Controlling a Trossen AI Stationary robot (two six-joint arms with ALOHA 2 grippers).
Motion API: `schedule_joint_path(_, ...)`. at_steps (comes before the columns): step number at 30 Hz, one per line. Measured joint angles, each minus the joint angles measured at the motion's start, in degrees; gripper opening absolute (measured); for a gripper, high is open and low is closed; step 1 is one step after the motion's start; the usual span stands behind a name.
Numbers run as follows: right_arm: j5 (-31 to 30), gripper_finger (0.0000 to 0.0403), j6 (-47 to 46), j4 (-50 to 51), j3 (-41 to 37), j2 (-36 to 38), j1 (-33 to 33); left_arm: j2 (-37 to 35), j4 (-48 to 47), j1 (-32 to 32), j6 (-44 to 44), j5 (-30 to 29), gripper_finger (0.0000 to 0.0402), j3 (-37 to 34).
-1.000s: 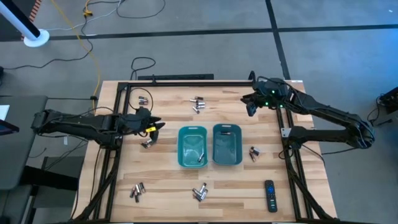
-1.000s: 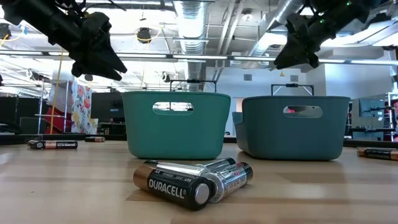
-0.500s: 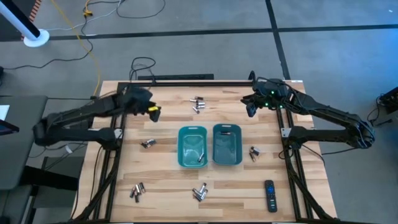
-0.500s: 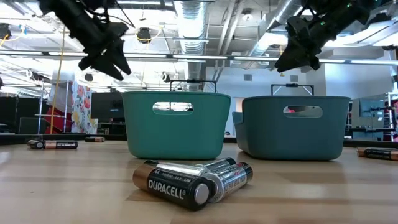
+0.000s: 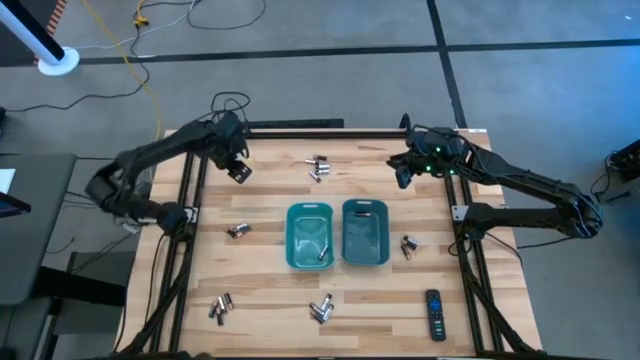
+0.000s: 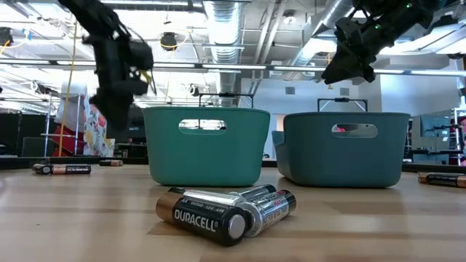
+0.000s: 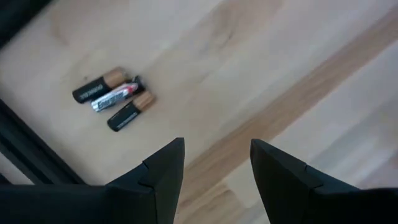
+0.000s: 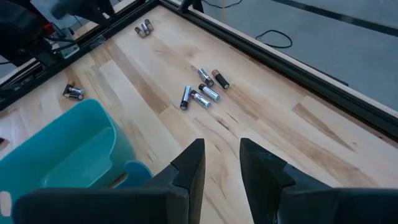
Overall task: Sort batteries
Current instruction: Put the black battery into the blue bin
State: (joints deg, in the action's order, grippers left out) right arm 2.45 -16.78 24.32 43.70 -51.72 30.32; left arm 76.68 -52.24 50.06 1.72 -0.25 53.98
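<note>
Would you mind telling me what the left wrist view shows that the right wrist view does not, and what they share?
Only the left wrist view gives a near view of the open left gripper above a close cluster of three batteries: two dark ones with copper ends and a silvery one between them. Only the right wrist view shows the right gripper, a teal bin, a scattered group of batteries and the grey floor beyond the table edge. Both show that close cluster, the wooden table and its black frame.
</note>
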Motion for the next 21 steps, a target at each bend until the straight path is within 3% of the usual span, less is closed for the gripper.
schedule_joint_path(9, 0.0, 0.0118, -1.5, 0.0, 0.0, 0.0, 0.0, 11.9, 0.6, 2.3, 8.2, -3.9, 0.018, 0.0)
schedule_joint_path(21, 0.0, 0.0118, -3.4, 0.0, 0.0, 0.0, 0.0, 13.2, 4.8, 5.8, 15.6, -6.8, 0.018, 0.0)
